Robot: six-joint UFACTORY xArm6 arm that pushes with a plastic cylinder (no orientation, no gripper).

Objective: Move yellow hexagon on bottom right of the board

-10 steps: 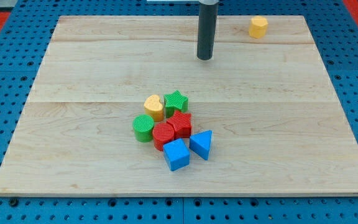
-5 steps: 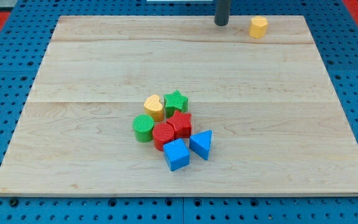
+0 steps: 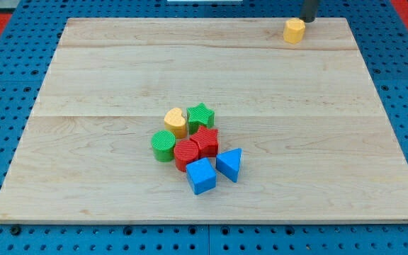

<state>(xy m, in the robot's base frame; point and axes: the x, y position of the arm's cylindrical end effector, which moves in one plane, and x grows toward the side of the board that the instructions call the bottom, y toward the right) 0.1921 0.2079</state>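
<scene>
At board's top edge, right of centre: my tip seen just above-right of yellow hexagon, near it, contact not confirmed. No jaws fitted; plain rod, nothing held. Hexagon sits near top right corner, well apart from central cluster. Step judged: push toward bottom right corner. Tip best kept behind hexagon on top side, centred, push kept straight down along right edge; off-centre contact risks block slipping sideways.
</scene>
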